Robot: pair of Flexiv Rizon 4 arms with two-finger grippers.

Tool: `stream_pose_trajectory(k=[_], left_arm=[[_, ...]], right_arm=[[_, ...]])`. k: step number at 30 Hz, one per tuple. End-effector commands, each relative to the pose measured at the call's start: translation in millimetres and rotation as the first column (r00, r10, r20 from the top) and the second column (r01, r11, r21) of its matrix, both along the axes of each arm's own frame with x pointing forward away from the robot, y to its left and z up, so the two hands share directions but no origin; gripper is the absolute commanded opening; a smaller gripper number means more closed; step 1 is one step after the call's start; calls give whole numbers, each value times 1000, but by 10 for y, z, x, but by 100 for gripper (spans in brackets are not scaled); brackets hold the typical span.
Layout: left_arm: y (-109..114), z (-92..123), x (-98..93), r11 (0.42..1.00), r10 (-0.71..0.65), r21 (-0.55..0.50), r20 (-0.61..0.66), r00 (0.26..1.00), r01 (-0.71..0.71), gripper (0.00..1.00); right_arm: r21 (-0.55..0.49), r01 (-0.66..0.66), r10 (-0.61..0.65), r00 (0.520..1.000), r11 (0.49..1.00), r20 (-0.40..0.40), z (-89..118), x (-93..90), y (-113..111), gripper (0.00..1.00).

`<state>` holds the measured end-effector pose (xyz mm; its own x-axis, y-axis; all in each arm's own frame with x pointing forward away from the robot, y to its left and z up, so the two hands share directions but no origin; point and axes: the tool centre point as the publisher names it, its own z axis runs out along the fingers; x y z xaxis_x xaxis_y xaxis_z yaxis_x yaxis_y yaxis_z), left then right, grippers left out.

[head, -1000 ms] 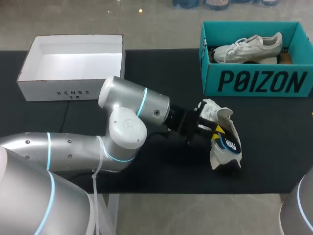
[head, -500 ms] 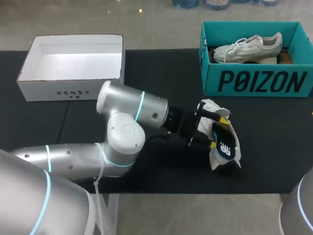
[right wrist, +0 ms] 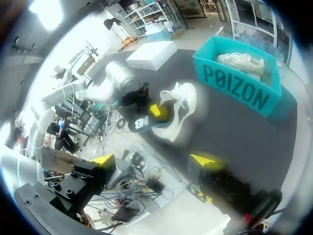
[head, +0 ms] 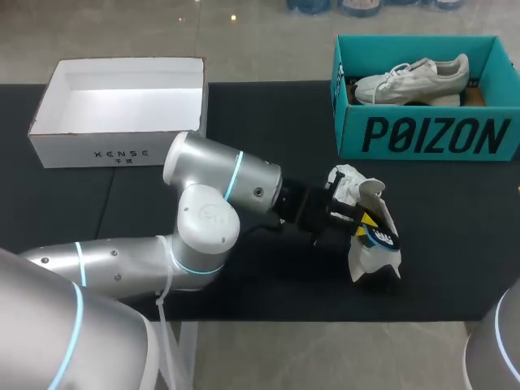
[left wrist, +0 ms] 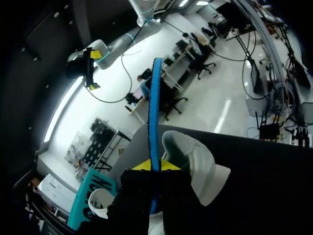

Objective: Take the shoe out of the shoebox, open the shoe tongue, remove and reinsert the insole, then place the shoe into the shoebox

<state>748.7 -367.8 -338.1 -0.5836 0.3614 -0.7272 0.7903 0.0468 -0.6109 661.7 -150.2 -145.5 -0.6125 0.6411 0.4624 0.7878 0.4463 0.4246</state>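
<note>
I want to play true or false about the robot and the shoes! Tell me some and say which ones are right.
1. The left gripper is pinching the insole. True.
2. There is a shoe inside the white box. False: the white box shows only its bare inside.
3. A white shoe lies in the teal box. True.
4. The right gripper is holding the shoe that is out on the table. False: the right gripper is open with nothing in it, well away from the shoe on the table.
</note>
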Motion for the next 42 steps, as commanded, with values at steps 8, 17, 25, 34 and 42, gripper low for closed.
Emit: stream_pose_trajectory(k=[8,17,25,34,42], left_arm=[[-72,-26,131,997,-53,52,34,998,51,0],[-46,-206,366,989,-75,133,77,994,64,0],[-192,-360,275,991,-73,111,42,996,68,16],[-50,-181,180,998,-30,62,31,999,28,30],[6,-10,129,999,-28,38,58,998,26,9]], right_arm=[[-2,0,0,1000,1000,-2,1,1,-1,100],[-2,0,0,1000,1000,-2,1,1,-1,100],[-2,0,0,1000,1000,-2,1,1,-1,100],[-2,0,0,1000,1000,-2,1,1,-1,100],[-2,0,0,1000,1000,-2,1,1,-1,100]])
